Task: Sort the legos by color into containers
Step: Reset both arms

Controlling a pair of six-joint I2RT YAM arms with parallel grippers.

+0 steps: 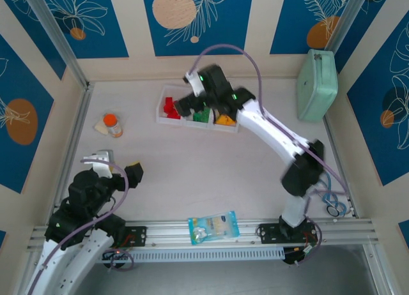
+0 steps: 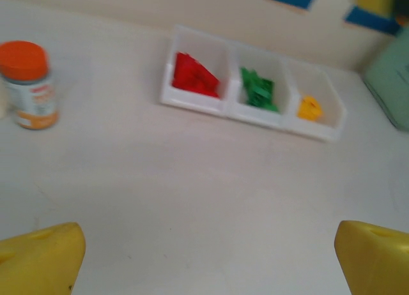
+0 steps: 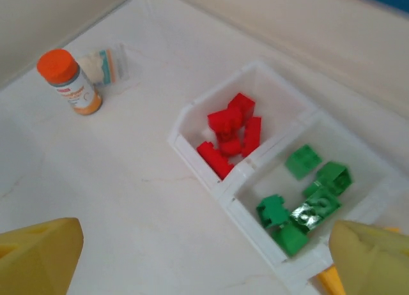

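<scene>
The white tray of containers (image 1: 161, 113) lies at the back of the table, with three compartments. Red legos (image 1: 169, 108) fill the left one, green legos (image 1: 202, 116) the middle one, and yellow-orange legos (image 1: 223, 120) the right one. My right gripper (image 1: 190, 106) hovers over the tray, open and holding nothing. In the right wrist view its yellow fingers (image 3: 38, 260) flank the tray wall (image 3: 193, 161), the red legos (image 3: 231, 132) and the green legos (image 3: 307, 199). My left gripper (image 1: 115, 164) stands open and holding nothing near the front left, its fingers (image 2: 374, 257) wide apart, facing the tray (image 2: 255, 116).
An orange-capped bottle (image 1: 113, 124) and a small packet (image 1: 101, 125) stand left of the tray. A mint-green case (image 1: 316, 84) leans at the back right. A clear blue-printed bag (image 1: 214, 227) lies on the front rail between the arm bases.
</scene>
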